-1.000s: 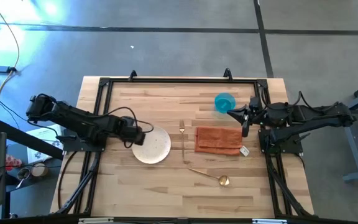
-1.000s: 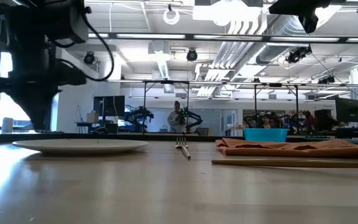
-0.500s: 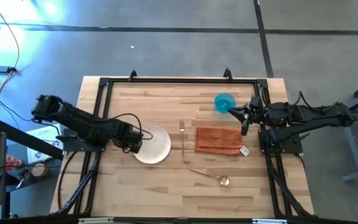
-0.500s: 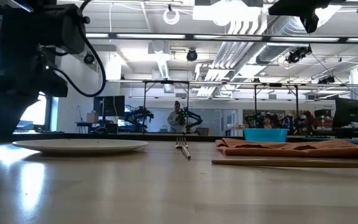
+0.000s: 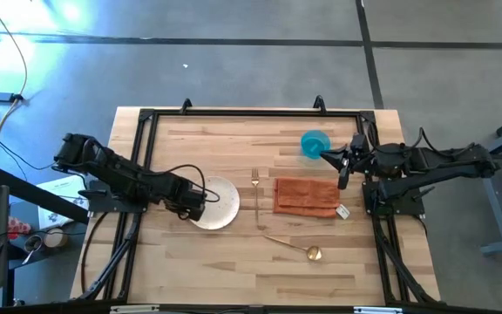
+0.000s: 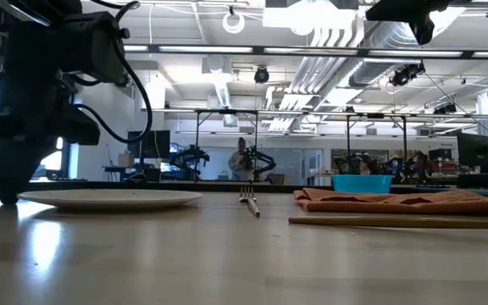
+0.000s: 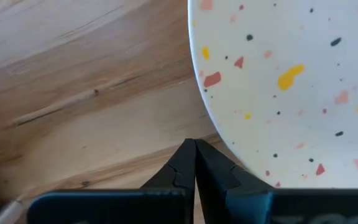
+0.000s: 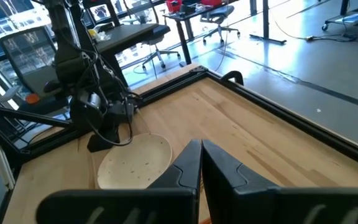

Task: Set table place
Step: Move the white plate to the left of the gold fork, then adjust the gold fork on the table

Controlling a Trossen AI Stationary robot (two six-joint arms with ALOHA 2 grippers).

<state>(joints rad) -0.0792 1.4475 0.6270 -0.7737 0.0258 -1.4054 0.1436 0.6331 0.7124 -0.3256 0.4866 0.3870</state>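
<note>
— What's laid out in front of you, biggest first?

— You have the table (image 5: 234, 270), light planks inside a black rail. On it sits the speckled plate (image 5: 220, 202), left of centre. Right of it lies the rust-orange napkin (image 5: 306, 196), with the blue bowl (image 5: 315, 144) farther back, near the far rail. The fork (image 5: 256, 197) lies between plate and napkin; the spoon (image 5: 296, 247) is nearer the front, below the napkin.

— And your arms?

— Your left gripper (image 7: 195, 155) is down at the table just off the plate's left rim, fingers pressed together on nothing. Your right gripper (image 5: 342, 164) hangs above the table just beside the bowl, near the right rail, its fingers also closed and empty.
</note>
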